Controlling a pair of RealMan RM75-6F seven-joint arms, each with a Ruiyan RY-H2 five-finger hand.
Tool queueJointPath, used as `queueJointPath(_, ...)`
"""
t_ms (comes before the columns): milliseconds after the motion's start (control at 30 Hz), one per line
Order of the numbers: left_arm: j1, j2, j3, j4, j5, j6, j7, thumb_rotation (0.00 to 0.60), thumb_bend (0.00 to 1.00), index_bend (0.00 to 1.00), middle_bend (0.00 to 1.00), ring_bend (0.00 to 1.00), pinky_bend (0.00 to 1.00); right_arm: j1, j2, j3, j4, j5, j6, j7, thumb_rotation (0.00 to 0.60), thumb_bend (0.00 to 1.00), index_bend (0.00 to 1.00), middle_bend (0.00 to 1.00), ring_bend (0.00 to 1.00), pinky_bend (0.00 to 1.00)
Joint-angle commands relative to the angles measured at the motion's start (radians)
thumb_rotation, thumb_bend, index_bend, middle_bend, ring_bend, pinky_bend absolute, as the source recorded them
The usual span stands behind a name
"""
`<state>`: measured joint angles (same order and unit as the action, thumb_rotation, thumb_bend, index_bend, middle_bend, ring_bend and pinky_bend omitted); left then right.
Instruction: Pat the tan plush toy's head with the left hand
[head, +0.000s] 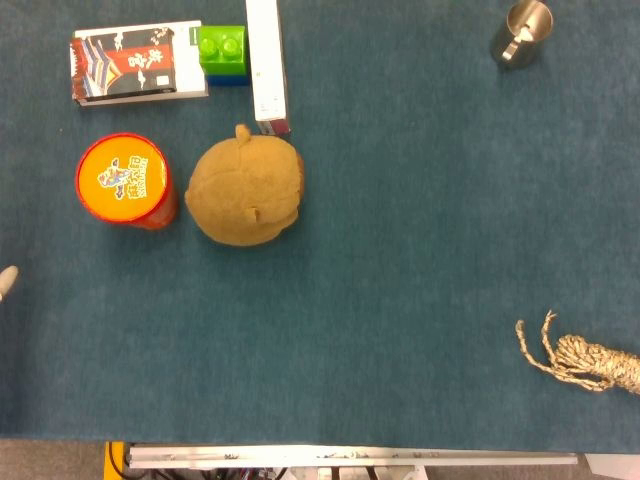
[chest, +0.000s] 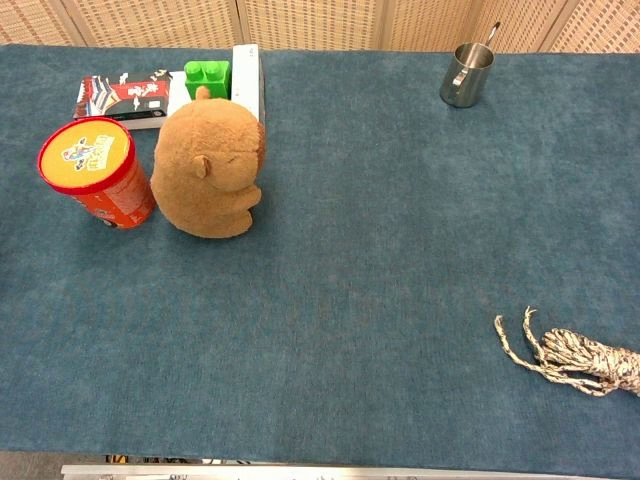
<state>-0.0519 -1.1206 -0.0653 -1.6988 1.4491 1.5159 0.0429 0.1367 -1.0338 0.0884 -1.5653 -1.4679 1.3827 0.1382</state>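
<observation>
The tan plush toy (head: 245, 190) sits upright on the blue table, its round head toward the head camera; the chest view shows the plush toy (chest: 210, 168) from the front-left with a small ear. Only a pale fingertip of my left hand (head: 6, 282) shows at the far left edge of the head view, well apart from the toy; whether the hand is open or closed does not show. The chest view shows no hand. My right hand appears in neither view.
A red can with a yellow lid (head: 124, 180) stands just left of the toy. Behind it lie a printed box (head: 135, 60), a green brick (head: 222, 50) and a white box (head: 266, 65). A metal cup (head: 520, 32) stands far right; a rope bundle (head: 590, 362) lies near right.
</observation>
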Motion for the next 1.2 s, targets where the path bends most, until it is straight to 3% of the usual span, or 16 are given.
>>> queueJointPath(33, -0.023, 0.016, -0.001, 0.013, 0.026, -0.028, -0.058, 0.600, 0.14, 0.09, 0.08, 0.05, 0.01, 0.009, 0.011, 0.005, -0.014, -0.001, -0.007, 0.004, 0.600, 0.14, 0.36, 0.44, 0.26, 0.26)
queueJointPath(467, -0.170, 0.039, -0.005, 0.028, 0.178, -0.151, -0.252, 0.599, 0.14, 0.08, 0.07, 0.05, 0.01, 0.048, 0.067, 0.037, -0.093, 0.024, -0.044, -0.026, 0.600, 0.14, 0.36, 0.44, 0.26, 0.26)
queueJointPath(600, -0.230, 0.028, -0.008, 0.042, 0.221, -0.194, -0.290, 0.512, 0.14, 0.08, 0.06, 0.05, 0.01, 0.060, 0.076, 0.041, -0.109, 0.030, -0.056, -0.037, 0.600, 0.14, 0.36, 0.44, 0.26, 0.26)
queueJointPath(767, -0.307, -0.004, -0.016, 0.078, 0.258, -0.244, -0.355, 0.469, 0.14, 0.07, 0.06, 0.05, 0.00, 0.070, 0.073, 0.041, -0.115, 0.038, -0.072, -0.040, 0.600, 0.14, 0.36, 0.44, 0.26, 0.26)
queueJointPath(867, -0.350, -0.024, -0.020, 0.095, 0.273, -0.270, -0.381, 0.370, 0.14, 0.07, 0.06, 0.05, 0.00, 0.073, 0.070, 0.038, -0.113, 0.040, -0.078, -0.042, 0.600, 0.14, 0.36, 0.44, 0.26, 0.26)
queueJointPath(1200, -0.472, -0.089, -0.024, 0.132, 0.312, -0.332, -0.437, 0.297, 0.14, 0.07, 0.05, 0.04, 0.00, 0.075, 0.073, 0.036, -0.111, 0.059, -0.087, -0.045, 0.600, 0.14, 0.36, 0.44, 0.27, 0.26)
